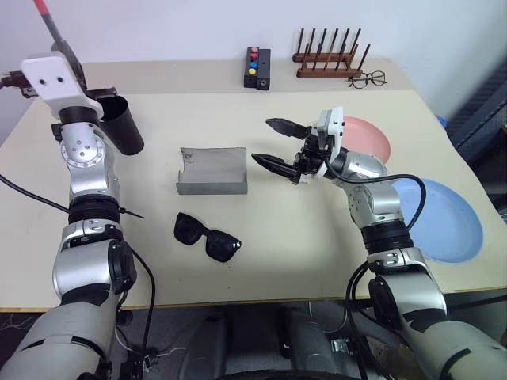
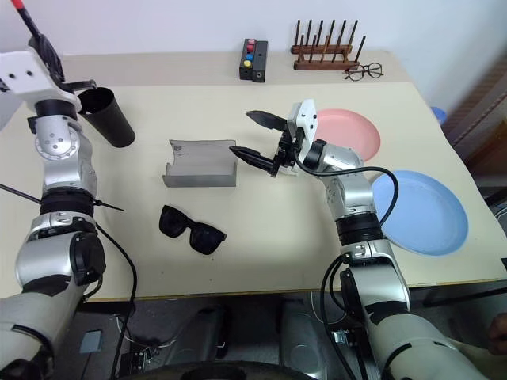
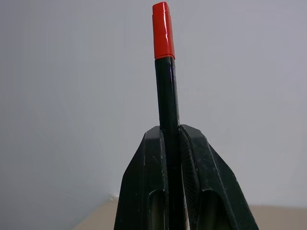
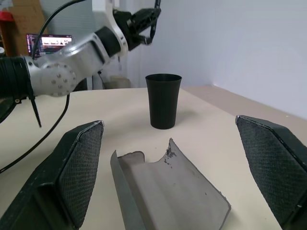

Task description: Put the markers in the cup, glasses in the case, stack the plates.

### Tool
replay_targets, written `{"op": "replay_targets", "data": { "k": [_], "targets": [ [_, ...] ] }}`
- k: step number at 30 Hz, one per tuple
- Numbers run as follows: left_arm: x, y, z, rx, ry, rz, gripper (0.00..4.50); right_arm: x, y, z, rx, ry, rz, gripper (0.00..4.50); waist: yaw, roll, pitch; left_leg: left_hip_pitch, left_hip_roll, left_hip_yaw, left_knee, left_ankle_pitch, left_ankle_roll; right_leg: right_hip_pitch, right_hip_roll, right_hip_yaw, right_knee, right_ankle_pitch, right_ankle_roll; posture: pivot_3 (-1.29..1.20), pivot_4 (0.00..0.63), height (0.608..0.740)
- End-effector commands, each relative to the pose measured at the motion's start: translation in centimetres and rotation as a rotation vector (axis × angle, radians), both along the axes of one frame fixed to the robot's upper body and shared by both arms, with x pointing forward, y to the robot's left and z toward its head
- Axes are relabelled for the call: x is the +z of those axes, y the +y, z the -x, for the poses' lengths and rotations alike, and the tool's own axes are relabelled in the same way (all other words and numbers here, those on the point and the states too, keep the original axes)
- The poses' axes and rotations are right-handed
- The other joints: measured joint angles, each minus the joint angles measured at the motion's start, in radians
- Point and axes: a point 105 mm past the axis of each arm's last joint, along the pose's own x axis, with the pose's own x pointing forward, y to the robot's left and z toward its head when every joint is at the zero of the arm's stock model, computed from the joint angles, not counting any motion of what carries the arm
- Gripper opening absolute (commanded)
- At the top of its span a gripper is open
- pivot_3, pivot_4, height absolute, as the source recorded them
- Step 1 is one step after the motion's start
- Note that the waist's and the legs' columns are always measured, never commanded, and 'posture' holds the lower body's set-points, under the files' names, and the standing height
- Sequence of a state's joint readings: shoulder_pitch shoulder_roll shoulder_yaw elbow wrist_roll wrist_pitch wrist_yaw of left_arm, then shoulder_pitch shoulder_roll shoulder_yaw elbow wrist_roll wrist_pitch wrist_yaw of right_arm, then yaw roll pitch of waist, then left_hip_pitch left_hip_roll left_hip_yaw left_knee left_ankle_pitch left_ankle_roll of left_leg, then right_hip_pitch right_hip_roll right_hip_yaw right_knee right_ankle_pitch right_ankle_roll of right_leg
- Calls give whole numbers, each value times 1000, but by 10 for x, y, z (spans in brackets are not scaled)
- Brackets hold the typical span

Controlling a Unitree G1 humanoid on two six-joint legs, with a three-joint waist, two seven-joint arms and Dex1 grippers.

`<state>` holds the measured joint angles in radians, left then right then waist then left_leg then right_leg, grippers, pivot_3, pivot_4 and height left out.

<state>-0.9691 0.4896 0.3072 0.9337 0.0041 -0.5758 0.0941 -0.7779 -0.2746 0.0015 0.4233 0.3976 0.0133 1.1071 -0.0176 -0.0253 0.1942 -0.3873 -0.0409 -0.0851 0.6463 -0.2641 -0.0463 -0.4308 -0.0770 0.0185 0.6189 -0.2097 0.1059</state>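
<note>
Marker [image 3: 165,96], red end up, was pinched tight in left gripper [image 1: 70,57] raised above cup [image 1: 123,124] at table's [image 1: 317,261] 10 o'clock. Right gripper [image 1: 273,144] hung wide open, empty, near case [image 1: 211,169]. Risk: tilted marker could strike the rim, tipping cup.

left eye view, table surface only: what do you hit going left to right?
Black cup → grey case, lying open → right gripper, fingers open → pink plate → blue plate.
</note>
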Motion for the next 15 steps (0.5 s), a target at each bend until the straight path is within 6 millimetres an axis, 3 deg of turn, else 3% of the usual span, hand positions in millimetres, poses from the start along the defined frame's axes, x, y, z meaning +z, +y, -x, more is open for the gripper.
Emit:
{"op": "replay_targets", "data": {
  "k": [1,15],
  "targets": [
    [18,-3,4,27,-61,-71,73,16,0,6,10,-59,-26,4500,1,0,0,0,0,0,0,0,0,0,0,0,0,0,0,0,150,740],
    [0,-1,-2,82,-4,-135,73,16,0,9,7,-58,-28,4500,3,0,0,0,0,0,0,0,0,0,0,0,1,0,0,0,150,740]
  ]
}}
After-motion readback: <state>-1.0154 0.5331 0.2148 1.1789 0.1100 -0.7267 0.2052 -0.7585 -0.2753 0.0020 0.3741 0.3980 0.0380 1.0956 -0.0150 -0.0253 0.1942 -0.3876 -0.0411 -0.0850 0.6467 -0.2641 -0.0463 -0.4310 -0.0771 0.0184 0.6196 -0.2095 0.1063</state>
